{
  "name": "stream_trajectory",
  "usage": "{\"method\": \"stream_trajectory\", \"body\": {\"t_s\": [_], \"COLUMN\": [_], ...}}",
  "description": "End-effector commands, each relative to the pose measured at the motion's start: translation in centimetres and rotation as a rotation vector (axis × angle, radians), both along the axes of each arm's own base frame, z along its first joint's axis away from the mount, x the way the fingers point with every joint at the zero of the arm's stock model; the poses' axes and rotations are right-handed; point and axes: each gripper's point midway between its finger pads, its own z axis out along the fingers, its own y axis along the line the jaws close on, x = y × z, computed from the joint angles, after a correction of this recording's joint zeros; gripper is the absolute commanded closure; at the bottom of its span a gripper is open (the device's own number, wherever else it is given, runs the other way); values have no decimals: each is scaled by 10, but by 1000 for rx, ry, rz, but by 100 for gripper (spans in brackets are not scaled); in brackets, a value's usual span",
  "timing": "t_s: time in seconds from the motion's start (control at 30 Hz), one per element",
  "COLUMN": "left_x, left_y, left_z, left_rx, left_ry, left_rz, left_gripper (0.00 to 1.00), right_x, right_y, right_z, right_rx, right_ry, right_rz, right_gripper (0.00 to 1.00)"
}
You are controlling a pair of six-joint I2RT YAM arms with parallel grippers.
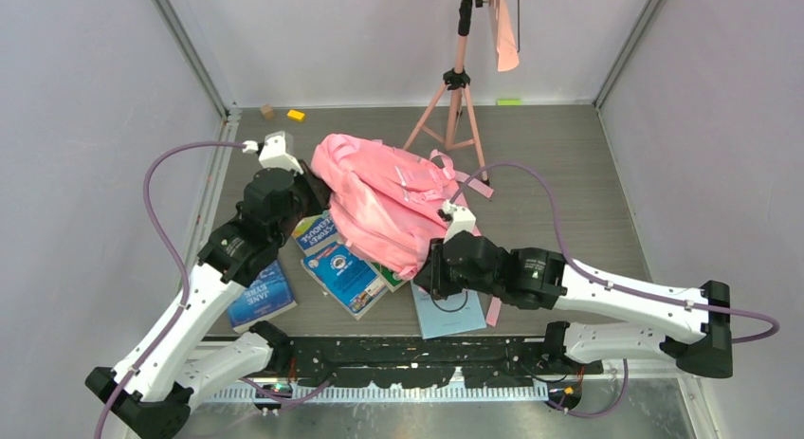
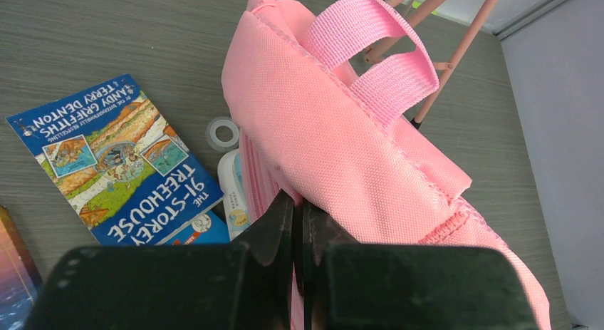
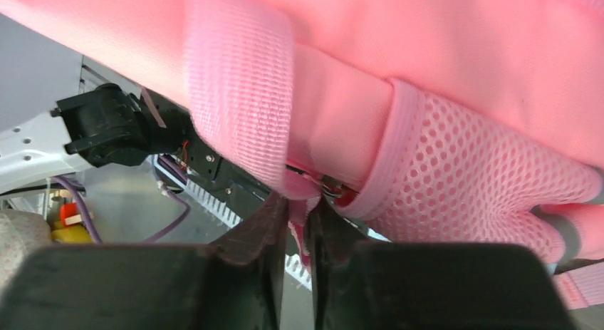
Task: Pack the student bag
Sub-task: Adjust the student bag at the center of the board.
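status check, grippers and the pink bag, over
Left gripper shut on student bag. Right gripper pinching its lower edge. Books lie under and beside it, unpacked.

table point(image 1: 569, 192) | on it: books point(image 1: 343, 273); tripod point(image 1: 457, 98); student bag point(image 1: 384, 197)

One camera sits high up behind my arms and looks down on the whole tabletop point(image 1: 569, 173). The camera on my left wrist looks past my left fingers point(image 2: 274, 227) — very near the student bag point(image 2: 342, 145). The camera on my right wrist is even nearer, looking out under the pink cloth toward my own bases. All three views share the bag.
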Motion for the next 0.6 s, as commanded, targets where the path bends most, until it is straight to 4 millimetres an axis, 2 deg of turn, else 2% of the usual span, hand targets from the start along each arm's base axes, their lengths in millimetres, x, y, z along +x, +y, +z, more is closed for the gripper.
{"method": "stream_trajectory", "body": {"t_s": [0.0, 0.03, 0.07, 0.1, 0.13, 0.17, 0.2, 0.23, 0.37, 0.5, 0.57], "left_x": [6, 5, 5, 4, 3, 2, 2, 2, 3, 4, 5], "left_y": [13, 15, 18, 20, 22, 23, 25, 25, 18, 14, 14], "left_z": [41, 39, 39, 37, 36, 35, 33, 31, 26, 23, 20], "left_rx": [-26, -14, -7, 3, 10, 15, 20, 22, 21, 22, 28], "left_ry": [-152, -152, -154, -153, -152, -151, -148, -144, -128, -115, -108], "left_rz": [53, 58, 64, 70, 75, 79, 81, 81, 51, 32, 35], "left_gripper": [100, 100, 100, 100, 100, 100, 100, 100, 100, 100, 100], "right_x": [24, 27, 33, 42, 46, 56, 61, 73, 106, 134, 140], "right_y": [4, 2, -5, -13, -20, -31, -39, -53, -87, -104, -108], "right_z": [80, 101, 108, 125, 129, 141, 142, 150, 148, 122, 113], "right_rx": [100, 116, 94, 84, 56, 26, -9, -59, -256, -338, -341], "right_ry": [-175, -219, -253, -316, -341, -406, -432, -491, -577, -503, -462], "right_rz": [-48, -46, -73, -104, -120, -165, -190, -258, -386, -426, -427], "right_gripper": [86, 93, 97, 98, 99, 99, 98, 97, 94, 93, 78]}}
